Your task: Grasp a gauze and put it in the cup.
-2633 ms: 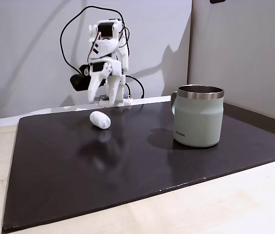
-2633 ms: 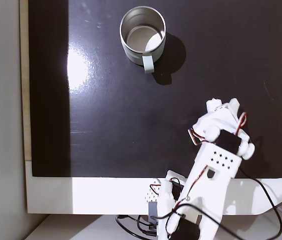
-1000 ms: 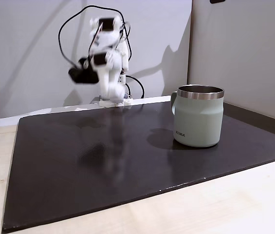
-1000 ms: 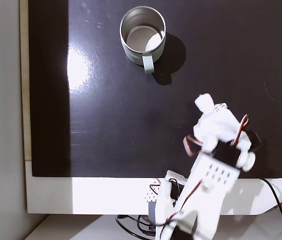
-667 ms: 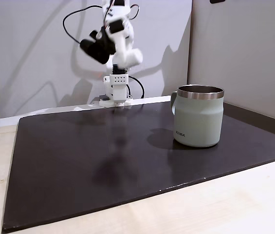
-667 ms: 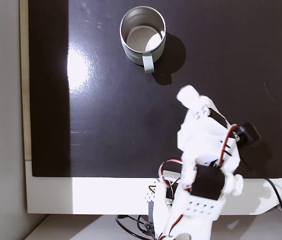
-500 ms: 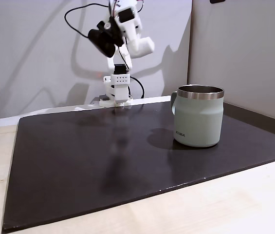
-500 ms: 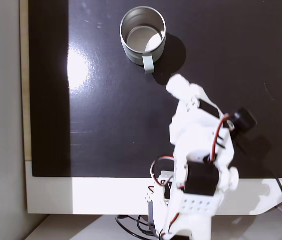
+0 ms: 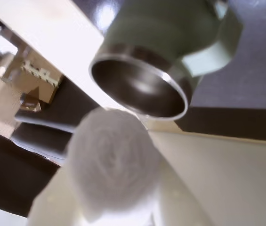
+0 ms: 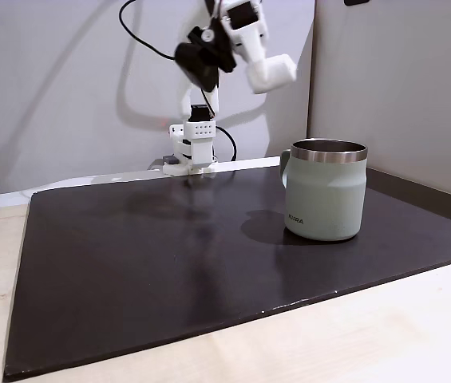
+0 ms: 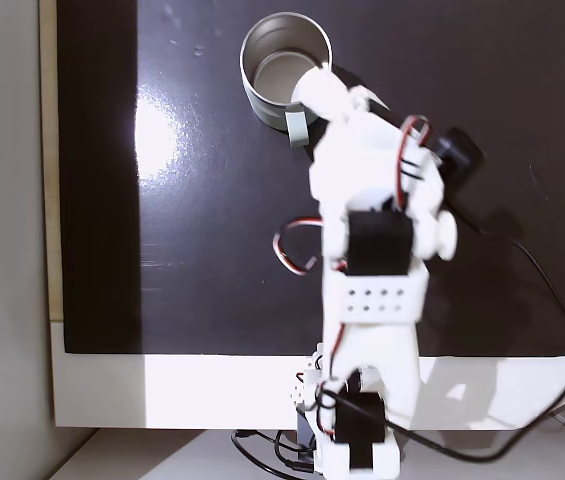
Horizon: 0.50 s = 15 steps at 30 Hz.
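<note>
The white gauze (image 9: 111,157) fills the lower middle of the wrist view, blurred and pinched between pale fingers (image 9: 184,202). Just beyond it lies the sage-green cup (image 9: 163,28), its steel rim (image 9: 170,84) and dark inside facing me. In a fixed view from the side, my gripper (image 10: 276,73) hangs high in the air, left of and above the cup (image 10: 325,199). From above, the gripper (image 11: 319,92) reaches the cup's (image 11: 262,100) handle side, its white tip overlapping the rim. The gripper is shut on the gauze.
The cup stands on a dark glossy mat (image 10: 153,263) over a light wooden table (image 10: 385,335). The arm's base (image 10: 191,148) and black cables (image 10: 141,32) sit at the mat's far edge. A grey wall panel (image 10: 401,88) stands close behind the cup.
The gauze has left the mat's back left in my shut gripper. The arm has risen and swung across toward the cup, its tip now at the cup's rim seen from above.
</note>
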Each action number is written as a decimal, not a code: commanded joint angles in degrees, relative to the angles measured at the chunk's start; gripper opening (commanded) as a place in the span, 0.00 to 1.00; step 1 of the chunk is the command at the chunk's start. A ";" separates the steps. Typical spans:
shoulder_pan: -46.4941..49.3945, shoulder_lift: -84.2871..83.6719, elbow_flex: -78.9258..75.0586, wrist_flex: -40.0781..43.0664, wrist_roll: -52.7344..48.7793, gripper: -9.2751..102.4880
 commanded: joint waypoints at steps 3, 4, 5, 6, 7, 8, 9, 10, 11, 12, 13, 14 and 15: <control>-3.69 -7.29 -12.74 1.67 1.93 0.09; -4.39 -9.05 -14.94 2.29 2.37 0.08; -4.92 -10.72 -17.14 2.90 2.72 0.08; -5.36 -12.39 -19.42 3.52 3.16 0.08; -5.71 -14.24 -21.71 4.13 3.60 0.08; -5.98 -16.08 -24.17 4.83 3.96 0.08; -6.33 -18.02 -26.81 5.62 4.31 0.08; -6.59 -20.04 -29.44 6.50 4.48 0.08; -6.77 -22.15 -32.08 7.56 4.66 0.08; -6.94 -24.17 -34.72 8.70 4.92 0.08; -7.12 -26.10 -37.27 9.84 5.10 0.08; -7.29 -27.86 -39.46 10.90 5.19 0.08; -7.29 -29.27 -41.22 11.69 5.27 0.08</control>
